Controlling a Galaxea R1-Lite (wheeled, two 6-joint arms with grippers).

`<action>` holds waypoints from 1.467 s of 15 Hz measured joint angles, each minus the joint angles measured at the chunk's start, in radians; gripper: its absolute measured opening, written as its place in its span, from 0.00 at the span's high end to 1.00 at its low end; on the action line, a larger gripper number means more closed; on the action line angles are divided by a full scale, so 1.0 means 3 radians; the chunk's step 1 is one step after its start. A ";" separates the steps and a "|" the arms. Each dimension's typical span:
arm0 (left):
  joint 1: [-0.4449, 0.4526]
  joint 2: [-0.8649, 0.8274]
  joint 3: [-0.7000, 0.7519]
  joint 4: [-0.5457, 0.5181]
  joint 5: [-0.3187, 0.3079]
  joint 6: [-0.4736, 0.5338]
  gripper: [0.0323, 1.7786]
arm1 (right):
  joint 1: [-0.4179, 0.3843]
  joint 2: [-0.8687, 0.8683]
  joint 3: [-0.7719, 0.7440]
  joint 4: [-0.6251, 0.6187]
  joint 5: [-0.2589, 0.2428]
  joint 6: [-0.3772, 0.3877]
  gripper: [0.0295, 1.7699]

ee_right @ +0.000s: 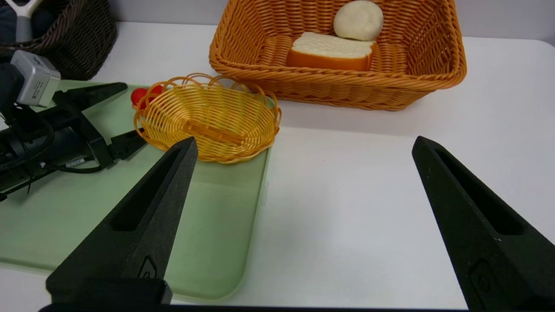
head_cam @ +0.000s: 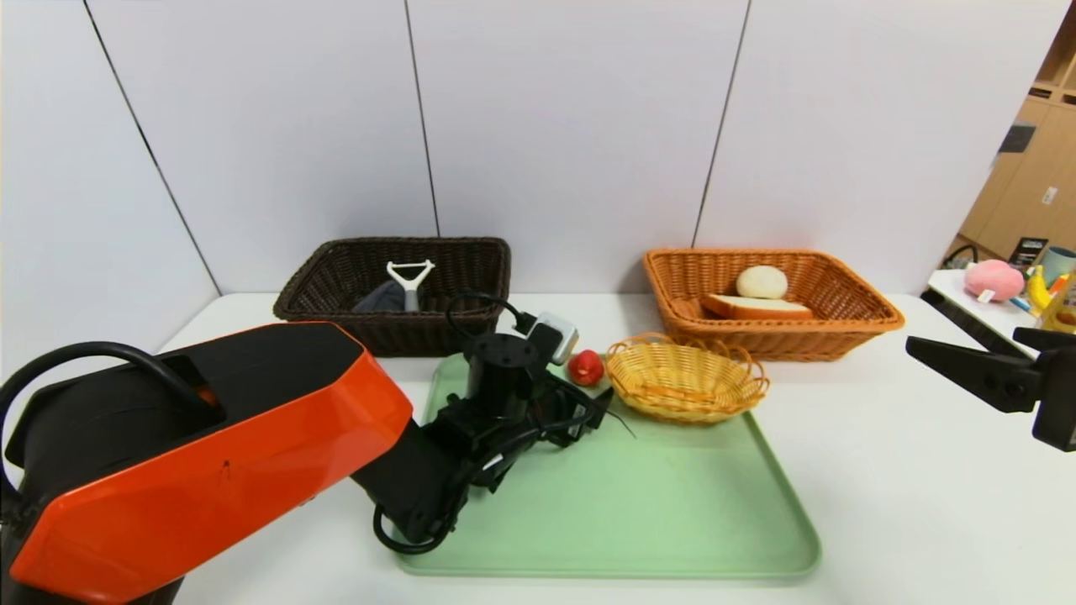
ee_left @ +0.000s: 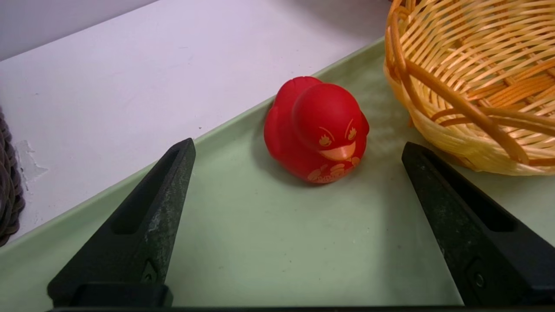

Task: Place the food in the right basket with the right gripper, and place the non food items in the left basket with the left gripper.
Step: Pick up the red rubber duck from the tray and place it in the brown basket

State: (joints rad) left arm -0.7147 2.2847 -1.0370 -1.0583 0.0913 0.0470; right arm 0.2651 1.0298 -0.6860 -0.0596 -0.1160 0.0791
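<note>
Calling the middle of the green tray the clock's centre, wall at twelve: the red thing is near twelve, by the tray's far edge. From the head view it's just a red blob; the left wrist view shows a duck, smooth and round, with an orange beak and little flames for eyes.

The left claw is wide open over the tray with nothing in it. The duck sits between its fingers, touching neither. The right claw is out at about two o'clock, past the tray, also wide open and empty.

The dark basket at ten to eleven is a tight, nearly black weave, with the peeler (white head, grey handle) and dark rolled cloth inside. The orange basket, between one and two, holds the crusty bread and a pale, round bun.

Tightest edge: the loopy yellow basket at one o'clock, just beside the duck and close to one left finger. Bare white table lies at three, so there's loads of room there.
</note>
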 joint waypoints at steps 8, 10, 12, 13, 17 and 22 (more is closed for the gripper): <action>0.0046 0.0082 -0.0087 0.0016 -0.0004 -0.0004 0.05 | 0.0000 -0.0038 0.0045 -0.0003 0.0001 0.0001 0.03; 0.0048 0.0102 -0.0140 0.0032 -0.0005 -0.0005 0.05 | 0.0000 -0.0040 0.0047 -0.0004 -0.0001 0.0001 0.03; 0.0048 0.0111 -0.0167 0.0060 0.0009 -0.0026 0.05 | 0.0000 -0.0040 0.0048 0.0002 0.0000 0.0000 0.03; 0.0046 0.0112 -0.0174 0.0064 0.0010 -0.0034 0.05 | -0.0001 -0.0040 0.0051 0.0009 0.0000 0.0000 0.03; 0.0046 0.0112 -0.0172 0.0055 0.0021 -0.0050 0.05 | 0.0000 -0.0041 0.0052 0.0016 0.0000 0.0000 0.03; 0.0046 0.0106 -0.0159 0.0051 0.0023 -0.0055 0.05 | 0.0000 -0.0043 0.0066 0.0001 0.0001 -0.0001 0.03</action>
State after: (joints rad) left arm -0.7009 2.3164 -1.0847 -1.0430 0.0981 0.0306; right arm 0.2651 1.0168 -0.6662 -0.0591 -0.1157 0.0787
